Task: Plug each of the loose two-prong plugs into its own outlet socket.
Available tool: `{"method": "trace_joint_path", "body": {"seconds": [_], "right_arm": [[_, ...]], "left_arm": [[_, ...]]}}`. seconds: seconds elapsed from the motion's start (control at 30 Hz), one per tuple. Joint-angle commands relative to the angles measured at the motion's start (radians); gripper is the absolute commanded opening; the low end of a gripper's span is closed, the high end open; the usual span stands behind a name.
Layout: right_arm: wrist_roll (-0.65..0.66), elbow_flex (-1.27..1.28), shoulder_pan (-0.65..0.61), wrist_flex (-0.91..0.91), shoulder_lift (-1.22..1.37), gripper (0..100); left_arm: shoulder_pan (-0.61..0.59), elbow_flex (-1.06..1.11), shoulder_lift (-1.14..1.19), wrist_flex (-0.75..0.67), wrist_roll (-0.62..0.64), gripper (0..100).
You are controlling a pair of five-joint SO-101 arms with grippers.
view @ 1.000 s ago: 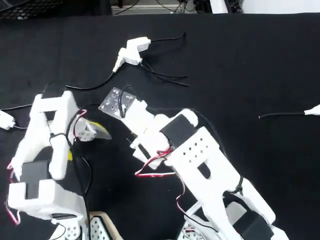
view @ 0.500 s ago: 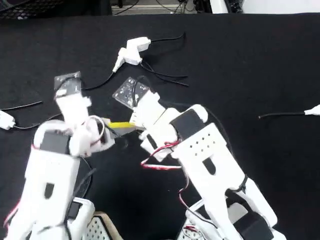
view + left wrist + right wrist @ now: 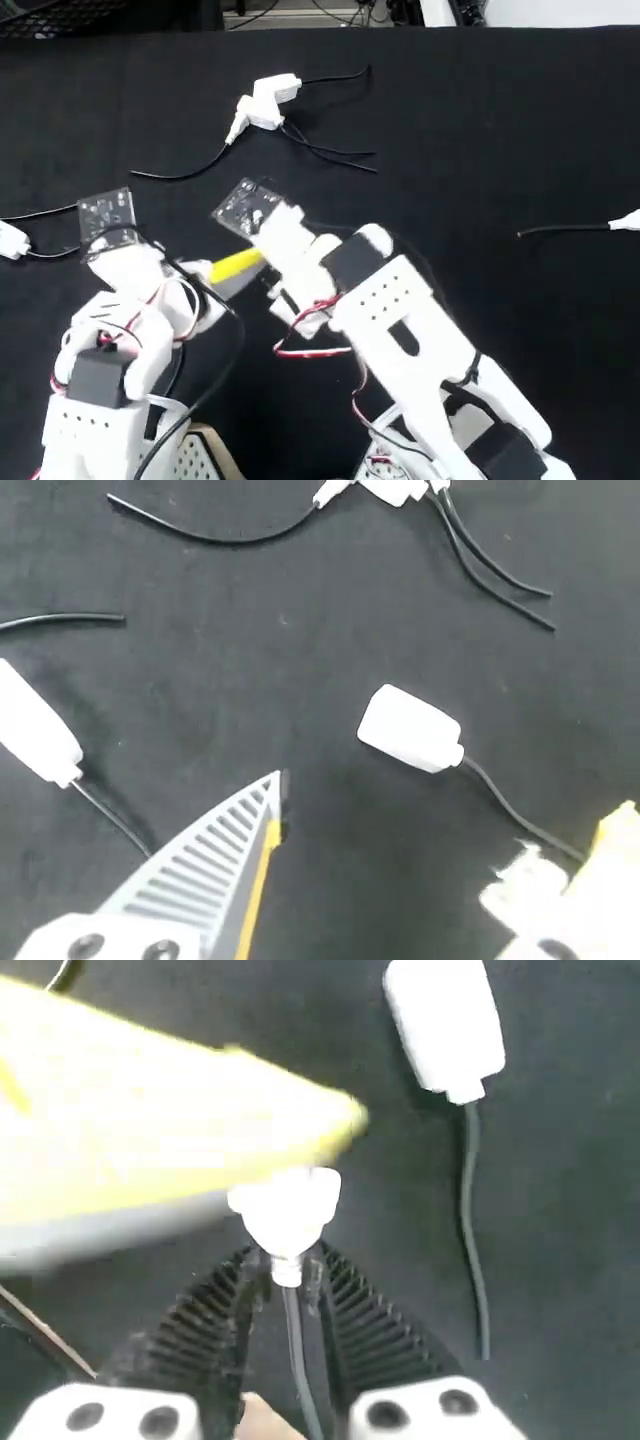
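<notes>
While black cloth (image 3: 500, 130) covers the table, right gripper (image 3: 285, 1260) pinches a plug (image 3: 285, 1210), left gripper (image 3: 445, 805) gapes wide.

- table (image 3: 480, 120): a black top that carries everything.
- socket (image 3: 410, 730): a white block with a black cord, lying flat just ahead of the left gripper (image 3: 222, 272) and just beyond the right gripper (image 3: 285, 1260).
- second socket (image 3: 35, 735): off to the left gripper's outer side, with its cord trailing.
- joined pair (image 3: 262, 103): well ahead of both grippers, with loose cords (image 3: 330, 152) beside it.
- far plug (image 3: 628, 219): well out to the right gripper's outer side.
</notes>
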Motion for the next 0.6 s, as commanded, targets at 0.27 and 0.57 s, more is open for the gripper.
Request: {"method": "trace_joint_path", "body": {"seconds": [0.27, 0.57], "right_arm": [[-0.006, -0.216, -0.034, 0.083, -0.019, 1.2], [-0.008, -0.326, -0.032, 0.169, -0.019, 1.2]], "left_arm": [[0.127, 0.116, -0.043, -0.1, 0.003, 45], [0.127, 0.12, -0.043, -0.1, 0.002, 45]]}}
